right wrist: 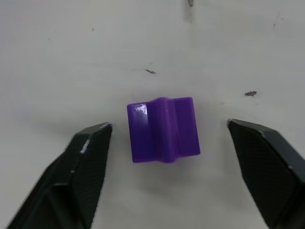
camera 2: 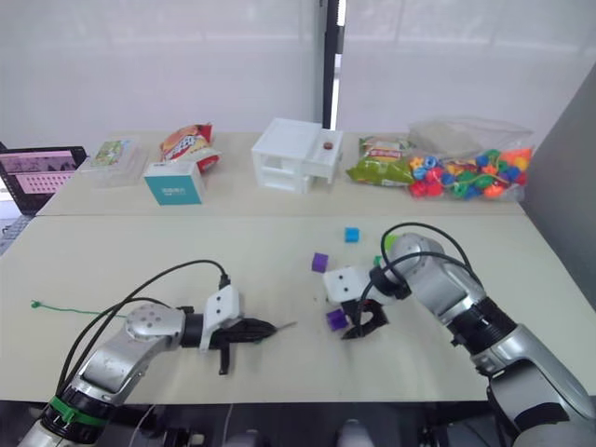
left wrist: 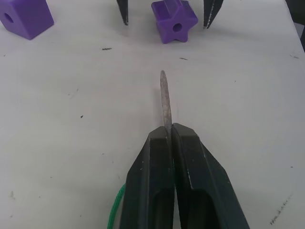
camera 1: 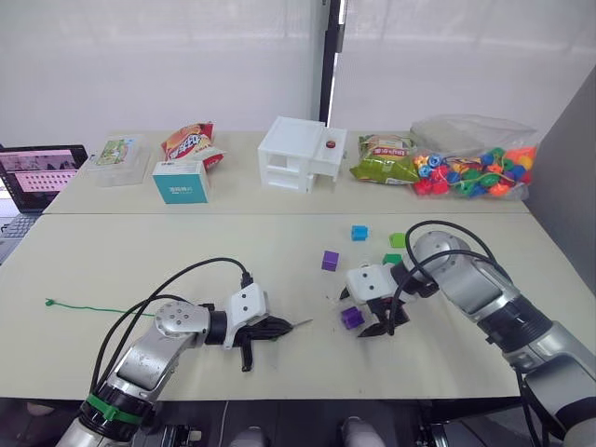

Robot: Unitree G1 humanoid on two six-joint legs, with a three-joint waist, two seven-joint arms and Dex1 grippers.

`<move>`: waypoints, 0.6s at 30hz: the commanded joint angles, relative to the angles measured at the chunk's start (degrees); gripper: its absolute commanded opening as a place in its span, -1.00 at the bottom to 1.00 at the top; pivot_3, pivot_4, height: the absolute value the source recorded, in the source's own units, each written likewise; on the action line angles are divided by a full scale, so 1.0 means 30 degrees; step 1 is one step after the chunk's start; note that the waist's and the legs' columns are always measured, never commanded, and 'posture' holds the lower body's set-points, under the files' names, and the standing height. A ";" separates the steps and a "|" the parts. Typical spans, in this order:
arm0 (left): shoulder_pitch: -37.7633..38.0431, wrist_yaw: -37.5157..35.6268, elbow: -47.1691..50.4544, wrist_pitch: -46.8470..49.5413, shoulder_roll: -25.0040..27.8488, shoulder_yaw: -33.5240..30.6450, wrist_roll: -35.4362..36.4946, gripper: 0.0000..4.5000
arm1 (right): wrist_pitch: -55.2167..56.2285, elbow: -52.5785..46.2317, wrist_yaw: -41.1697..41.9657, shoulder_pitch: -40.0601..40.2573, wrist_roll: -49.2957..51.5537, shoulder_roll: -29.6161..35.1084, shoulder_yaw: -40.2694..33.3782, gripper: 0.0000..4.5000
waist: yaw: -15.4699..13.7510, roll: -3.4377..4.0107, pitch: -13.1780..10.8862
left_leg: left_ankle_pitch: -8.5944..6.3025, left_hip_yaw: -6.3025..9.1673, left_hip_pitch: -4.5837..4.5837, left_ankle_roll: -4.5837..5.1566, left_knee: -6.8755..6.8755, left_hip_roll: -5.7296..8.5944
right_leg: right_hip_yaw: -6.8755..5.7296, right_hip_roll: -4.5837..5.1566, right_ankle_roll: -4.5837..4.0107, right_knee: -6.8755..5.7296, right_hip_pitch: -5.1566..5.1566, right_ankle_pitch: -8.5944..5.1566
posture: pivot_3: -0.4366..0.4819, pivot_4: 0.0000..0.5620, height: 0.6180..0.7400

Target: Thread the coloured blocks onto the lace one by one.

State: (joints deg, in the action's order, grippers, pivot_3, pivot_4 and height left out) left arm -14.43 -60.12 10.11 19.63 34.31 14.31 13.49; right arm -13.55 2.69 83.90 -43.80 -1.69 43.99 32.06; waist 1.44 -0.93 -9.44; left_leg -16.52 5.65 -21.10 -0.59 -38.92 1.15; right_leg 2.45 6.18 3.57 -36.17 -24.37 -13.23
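My left gripper [camera 1: 282, 328] is shut on the lace's stiff grey tip [left wrist: 165, 95], which sticks out forward toward a purple block [left wrist: 174, 21]. The green lace [camera 1: 84, 308] trails off to the left across the table. My right gripper [right wrist: 169, 125] stands open around that purple block [right wrist: 163, 129], one finger on each side, neither touching it. A second purple block [camera 1: 330, 260], a blue one [camera 1: 359, 232], a lime green one [camera 1: 398, 239] and a darker green one [camera 1: 392, 259] lie further back on the table.
At the back stand a clear bag of bright beads [camera 1: 475, 168], a white box [camera 1: 300, 154], snack packs [camera 1: 382, 158], a teal carton [camera 1: 182, 182] and a clear container [camera 1: 116, 158]. A laptop [camera 1: 37, 175] sits at the far left.
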 commanded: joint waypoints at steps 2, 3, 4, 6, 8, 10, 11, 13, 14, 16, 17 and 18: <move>-0.0432 -0.0515 -0.0062 -0.0486 -0.0106 0.0202 0.0148 -1.00 | -0.0864 -0.1179 0.0184 0.0354 0.0150 0.0217 -0.0694 0.01 | -0.0080 -0.0001 0.0000 | 0.0002 0.0000 -0.0002 -0.0003 -0.0003 0.0001 | 0.0001 0.0000 0.0000 0.0002 0.0000 0.0000 | -0.05 -0.47 1.00; -0.0530 -0.0681 -0.0148 -0.0469 -0.0168 0.0241 0.0262 -1.00 | -0.1020 -0.1319 0.0125 0.0460 0.0054 0.0317 -0.0729 -0.15 | -0.0114 0.0000 0.0000 | 0.0002 0.0000 -0.0001 -0.0003 -0.0005 0.0001 | 0.0000 0.0000 0.0000 0.0000 0.0000 0.0000 | -0.05 -0.47 1.00; -0.0611 -0.0819 -0.0192 -0.0473 -0.0228 0.0287 0.0343 -1.00 | -0.1248 -0.1516 0.0060 0.0596 0.0063 0.0389 -0.0820 -0.31 | -0.0124 0.0000 0.0000 | 0.0001 -0.0001 -0.0001 -0.0003 -0.0005 0.0003 | 0.0001 0.0000 0.0000 0.0000 0.0000 0.0000 | -0.05 -0.47 1.00; -0.1016 -0.1112 -0.0423 -0.0623 -0.0473 0.0560 0.0298 -1.00 | -0.2461 -0.2303 -0.0242 0.0984 0.0374 0.0437 -0.1215 -0.39 | -0.0145 0.0000 0.0000 | 0.0001 -0.0002 -0.0001 -0.0002 -0.0005 0.0003 | 0.0000 0.0000 0.0000 0.0001 0.0001 0.0000 | -0.05 -0.47 1.00; -0.1357 -0.1363 -0.0646 -0.0847 -0.0688 0.0845 0.0131 -1.00 | -0.3748 -0.3051 -0.0557 0.1343 0.0550 0.0468 -0.1536 -0.39 | -0.0213 -0.0001 0.0000 | 0.0001 -0.0001 -0.0003 -0.0002 -0.0008 0.0004 | -0.0002 0.0000 0.0000 -0.0001 0.0005 0.0000 | -0.05 -0.47 1.00; -0.1631 -0.1645 -0.0887 -0.0926 -0.0817 0.1055 0.0098 -1.00 | -0.5362 -0.3800 -0.1105 0.1753 0.0671 0.0349 -0.1798 -0.39 | -0.0210 -0.0001 0.0000 | 0.0001 0.0001 -0.0006 -0.0002 -0.0016 0.0006 | -0.0004 0.0001 0.0000 0.0000 0.0006 0.0001 | -0.05 -0.47 1.00; -0.1812 -0.1824 -0.1133 -0.1068 -0.0746 0.1302 -0.0173 -1.00 | -0.6589 -0.4268 -0.1446 0.2030 0.0830 0.0245 -0.1939 -0.39 | -0.0211 0.0000 0.0001 | 0.0001 0.0001 -0.0007 -0.0002 -0.0016 0.0006 | -0.0005 0.0001 0.0000 0.0001 0.0006 0.0001 | -0.05 -0.47 1.00; -0.2063 -0.2056 -0.1737 -0.1503 -0.0606 0.1675 -0.0685 -1.00 | -0.8401 -0.5058 -0.1982 0.2488 0.0909 0.0198 -0.2030 -0.39 | -0.0210 0.0000 0.0000 | 0.0001 0.0004 -0.0004 -0.0001 -0.0013 0.0006 | -0.0007 0.0000 0.0000 -0.0005 0.0006 0.0000 | -0.05 -0.47 1.00; -0.2142 -0.2110 -0.1978 -0.1608 -0.0618 0.1719 -0.0751 -1.00 | -0.9060 -0.5334 -0.2258 0.2624 0.0909 0.0190 -0.2041 -0.39 | -0.0192 0.0001 0.0001 | 0.0001 0.0005 -0.0004 -0.0002 -0.0013 0.0006 | -0.0007 0.0000 0.0000 -0.0004 0.0005 0.0001 | -0.05 -0.47 1.00; -0.2270 -0.2270 -0.2232 -0.1758 -0.0707 0.1812 -0.0811 -1.00 | -1.0017 -0.5853 -0.2626 0.2838 0.1059 0.0298 -0.2038 -0.39 | -0.0183 -0.0001 0.0001 | 0.0000 0.0005 -0.0002 0.0000 -0.0014 0.0007 | -0.0007 -0.0001 0.0000 -0.0005 0.0006 0.0000 | -0.05 -0.47 1.00; -0.2373 -0.2426 -0.2368 -0.1865 -0.0786 0.1932 -0.0839 -1.00 | -1.0345 -0.6164 -0.2754 0.2963 0.1175 0.0343 -0.2010 -0.39 | -0.0196 0.0000 0.0002 | 0.0000 0.0010 -0.0002 0.0000 -0.0014 0.0007 | -0.0008 0.0000 0.0000 -0.0005 0.0006 0.0000 | -0.05 -0.47 1.00; -0.2491 -0.2561 -0.2498 -0.1964 -0.0891 0.2056 -0.0857 -1.00 | -1.0572 -0.6414 -0.2871 0.3055 0.1260 0.0361 -0.1974 -0.39 | -0.0198 -0.0001 0.0001 | 0.0000 0.0009 -0.0001 0.0000 -0.0014 0.0007 | -0.0009 -0.0001 0.0000 -0.0005 0.0007 0.0000 | -0.05 -0.47 1.00</move>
State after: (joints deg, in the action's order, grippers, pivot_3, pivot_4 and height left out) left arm -20.98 -66.73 2.65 14.86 31.94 19.90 11.14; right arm -43.45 -14.04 75.78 -35.12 1.15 44.54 26.61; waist 0.85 -0.93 -9.44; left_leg -16.52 5.69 -21.11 -0.59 -38.96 1.17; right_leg 2.41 6.18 3.57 -36.19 -24.35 -13.23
